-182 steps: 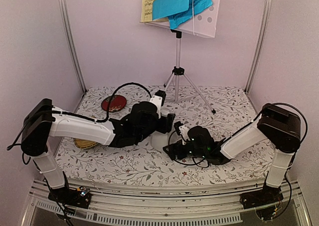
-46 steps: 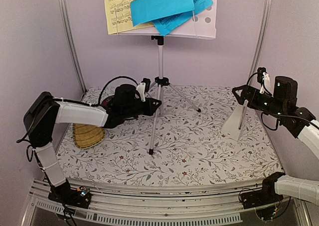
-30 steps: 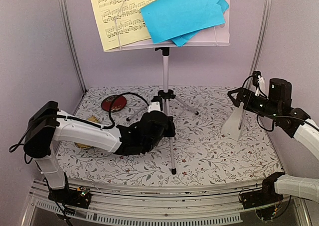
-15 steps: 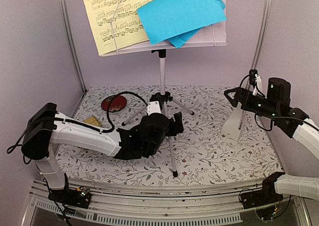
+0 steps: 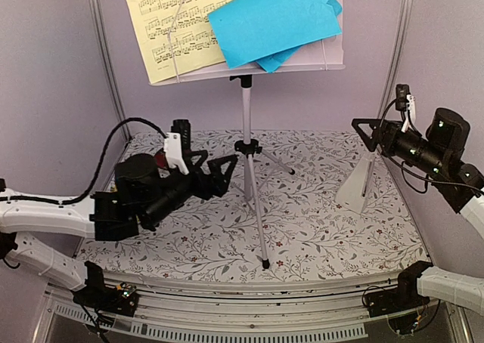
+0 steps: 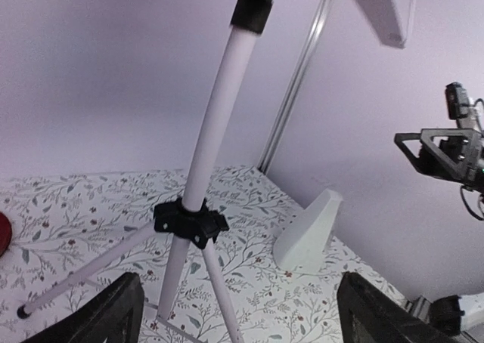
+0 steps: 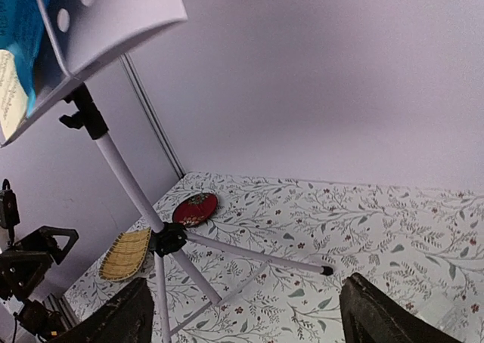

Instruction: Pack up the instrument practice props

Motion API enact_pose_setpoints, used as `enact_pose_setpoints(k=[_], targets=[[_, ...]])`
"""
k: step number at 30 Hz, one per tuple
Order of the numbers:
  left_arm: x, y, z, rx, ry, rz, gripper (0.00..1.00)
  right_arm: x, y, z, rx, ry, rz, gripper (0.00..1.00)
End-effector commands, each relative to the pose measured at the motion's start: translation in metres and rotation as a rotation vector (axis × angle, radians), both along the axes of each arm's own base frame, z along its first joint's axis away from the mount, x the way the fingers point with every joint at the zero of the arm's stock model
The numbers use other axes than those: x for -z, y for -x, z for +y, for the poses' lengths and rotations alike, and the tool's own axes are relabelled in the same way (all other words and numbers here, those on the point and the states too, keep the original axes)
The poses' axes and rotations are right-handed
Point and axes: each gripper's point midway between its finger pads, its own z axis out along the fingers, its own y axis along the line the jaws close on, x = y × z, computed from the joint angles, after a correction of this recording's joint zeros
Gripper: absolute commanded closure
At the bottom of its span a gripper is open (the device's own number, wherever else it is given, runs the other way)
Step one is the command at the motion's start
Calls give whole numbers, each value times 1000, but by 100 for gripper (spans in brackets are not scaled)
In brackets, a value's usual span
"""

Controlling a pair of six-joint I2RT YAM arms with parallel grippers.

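Your left gripper [image 5: 217, 164] hung over the left part of the table [image 5: 318, 230], fingers spread wide and holding nothing. In its wrist view the two fingertips sat at the bottom corners, and the music stand [image 5: 247, 124] rose ahead between them, untouched. Just behind that gripper you could glimpse the red dish [image 7: 195, 208]. The right wrist view showed the bamboo tray [image 7: 126, 254] lying near the dish, toward the front.

The music stand stood upright at mid-table on its three splayed silver legs, one foot close to the near edge. Its white perforated desk [image 5: 333, 26] tilted high at the top of the overhead view. On the desk, the yellow sheet [image 5: 170, 26] lay to the left. The blue sheets [image 5: 272, 14] overlapped its right edge and covered most of the desk.

Further right, the metronome [image 5: 354, 186] rested on the table near the right wall.

Your right gripper [image 5: 368, 135] was raised above the metronome and apart from it, its fingers likewise wide and empty.
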Motion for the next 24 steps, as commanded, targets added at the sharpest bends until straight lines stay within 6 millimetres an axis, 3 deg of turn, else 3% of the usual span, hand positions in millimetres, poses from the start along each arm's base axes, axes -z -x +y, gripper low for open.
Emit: enact_pose_setpoints(k=[1,3,5,10,13,16,19,24], targets=[[-31,36,6,245,-19,-56,12,-66,22,0,-43,-16,-183,18],[-51,52,7,327,-29,-88,25,-84,26,2,-65,-28,-216,23],[-70,63,5,391,-40,-111,31,-98,28,10,-114,-37,-226,28],[-126,79,-7,496,-29,-170,36,-126,35,41,-320,-81,-235,41],[-156,86,-17,545,0,-216,40,-133,34,60,-440,-109,-210,49],[-176,77,-21,502,-20,-241,53,-136,28,75,-489,-114,-178,54],[-187,52,-7,333,-72,-252,53,-143,25,80,-487,-111,-194,54],[-223,48,11,244,-85,-364,51,-153,23,81,-488,-122,-212,56]])
